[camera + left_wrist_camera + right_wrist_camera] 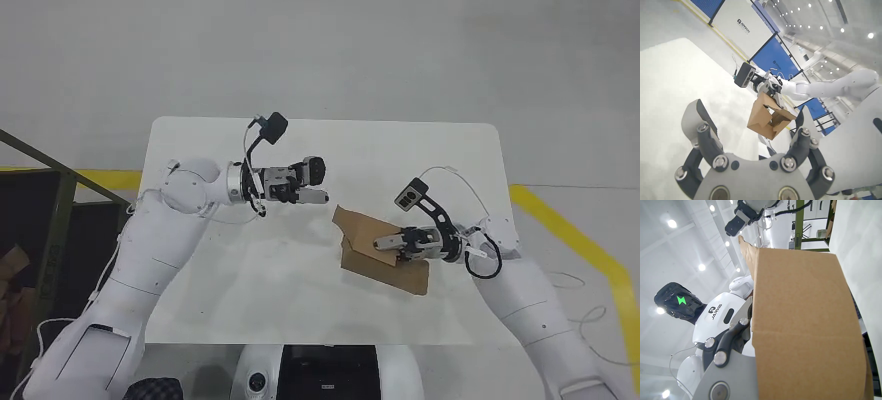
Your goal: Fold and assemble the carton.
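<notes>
A brown cardboard carton [385, 258], partly folded with loose flaps and one end gaping, sits over the right half of the white table [250, 290]. My right gripper [393, 243] is shut on the carton's edge. In the left wrist view the carton [762, 117] hangs from that gripper [775, 95], its hollow inside showing. The carton's flat wall [806, 323] covers one right finger, while the other finger [748, 308] presses its edge. My left gripper [318, 196] is open and holds nothing, a short way left of the carton, its fingers [703, 117] spread wide.
A green metal rack [45, 195] with cardboard scraps stands off the table's left side. Yellow floor lines [560, 225] run past the table's right end. Bare table top lies in front of the left arm and behind the carton.
</notes>
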